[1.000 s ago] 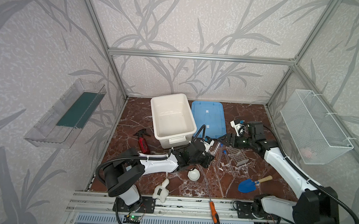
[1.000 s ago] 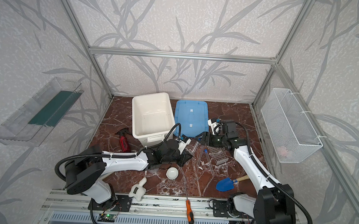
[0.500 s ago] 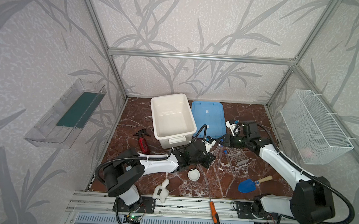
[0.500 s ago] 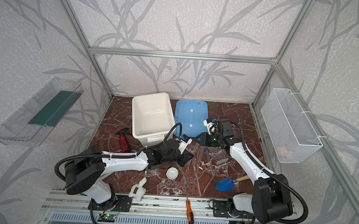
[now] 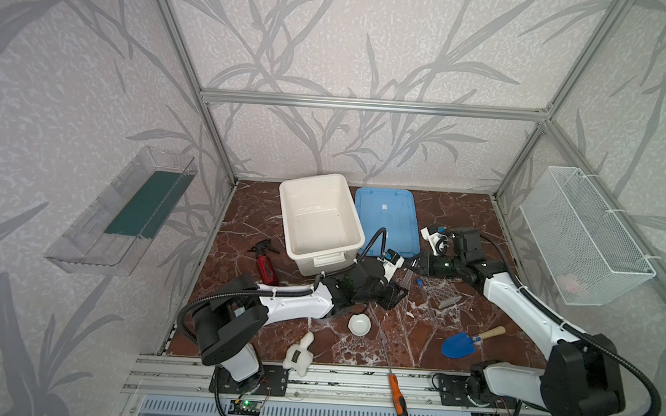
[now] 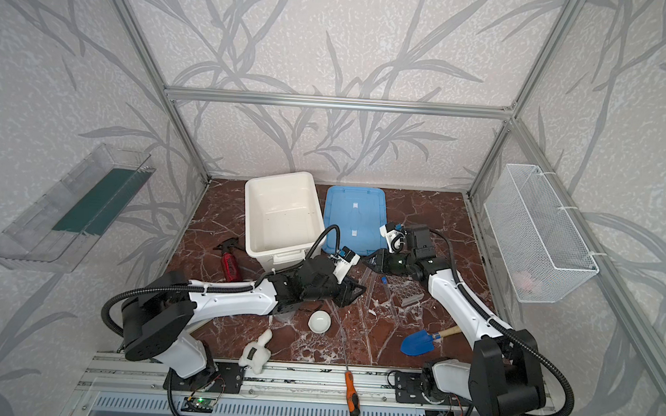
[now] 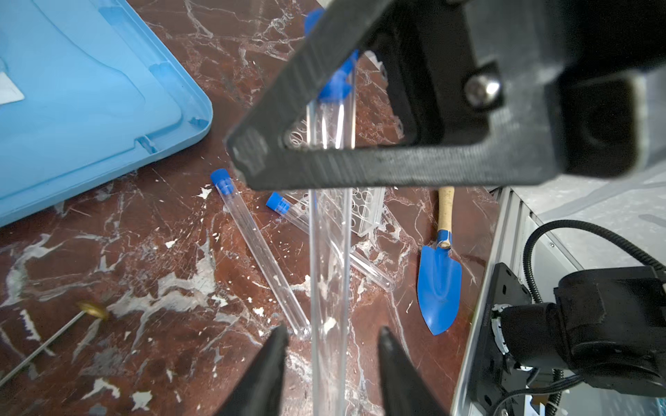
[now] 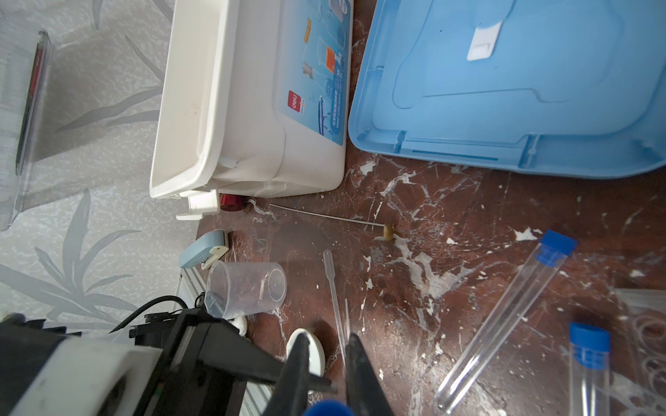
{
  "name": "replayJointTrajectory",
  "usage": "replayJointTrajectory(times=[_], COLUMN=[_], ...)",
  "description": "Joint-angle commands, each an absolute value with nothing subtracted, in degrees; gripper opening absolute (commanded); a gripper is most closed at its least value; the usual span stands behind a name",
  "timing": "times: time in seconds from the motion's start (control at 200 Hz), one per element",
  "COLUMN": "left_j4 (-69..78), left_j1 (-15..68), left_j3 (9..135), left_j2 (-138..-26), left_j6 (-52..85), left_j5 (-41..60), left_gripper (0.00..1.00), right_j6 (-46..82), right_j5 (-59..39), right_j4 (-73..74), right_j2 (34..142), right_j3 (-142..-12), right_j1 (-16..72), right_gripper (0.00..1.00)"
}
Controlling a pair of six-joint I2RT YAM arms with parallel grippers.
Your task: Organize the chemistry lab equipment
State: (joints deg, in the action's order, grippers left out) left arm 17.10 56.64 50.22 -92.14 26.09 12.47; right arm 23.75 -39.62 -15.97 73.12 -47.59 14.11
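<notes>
A clear blue-capped test tube (image 7: pixel 329 270) hangs above the floor between the two arms. My right gripper (image 8: pixel 328 342) is shut on its capped end (image 8: pixel 324 407). My left gripper (image 7: pixel 333 331) is open around the tube's other end, with a gap on each side. In both top views the grippers (image 5: pixel 395 296) (image 5: pixel 415 266) meet just in front of the blue lid. Two more test tubes (image 7: pixel 259 248) (image 7: pixel 288 210) lie beside the clear rack (image 7: pixel 360 212). The beaker (image 8: pixel 245 288) stands upright near a pipette (image 8: pixel 333 288) and the white dish (image 5: pixel 359 323).
A white bin (image 5: pixel 318 220) and blue lid (image 5: pixel 386 216) stand at the back. A blue trowel (image 5: pixel 461 343), an orange screwdriver (image 5: pixel 397 391), a red spray bottle (image 5: pixel 266 266) and a white plush figure (image 5: pixel 298 355) lie around. A wire basket (image 5: pixel 583 240) hangs on the right wall.
My right gripper closed on the tube's capped end. The left gripper, shut on the tube before, has opened.
</notes>
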Motion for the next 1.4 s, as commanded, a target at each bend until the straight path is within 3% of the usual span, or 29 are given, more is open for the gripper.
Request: replayJointTrajectory(times=[0.0, 0.14, 0.25, 0.46, 0.99, 1.394], left_j4=[15.64, 7.97, 11.95, 9.68, 3.69, 3.69], left_j1=[56.95, 56.87, 56.87, 57.21, 58.34, 58.42], left_j3=[53.70, 58.95, 59.89, 64.59, 69.21, 69.43], left_j2=[-91.56, -91.46, -94.10, -98.42, -103.62, -105.12], left_j6=[30.16, 43.99, 53.21, 52.73, 48.95, 49.22], left_j5=[11.16, 7.93, 11.63, 12.16, 11.04, 11.17], left_gripper=[0.99, 0.99, 0.99, 0.99, 0.99, 0.99], right_j6=[21.89, 16.12, 12.85, 6.09, 6.17, 5.60], right_j5=[-35.44, -20.06, -7.50, 6.74, 13.50, 13.19], right_j4=[-14.92, -15.17, -8.77, 1.36, 17.82, 20.08], right_j2=[69.14, 63.16, 58.84, 57.23, 66.54, 70.68], right_j3=[-47.22, -46.77, -43.03, -37.82, -33.15, -32.00], right_j1=[12.93, 12.99, 13.18, 13.24, 13.18, 13.18], right_gripper=[0.18, 0.18, 0.18, 0.19, 0.19, 0.19])
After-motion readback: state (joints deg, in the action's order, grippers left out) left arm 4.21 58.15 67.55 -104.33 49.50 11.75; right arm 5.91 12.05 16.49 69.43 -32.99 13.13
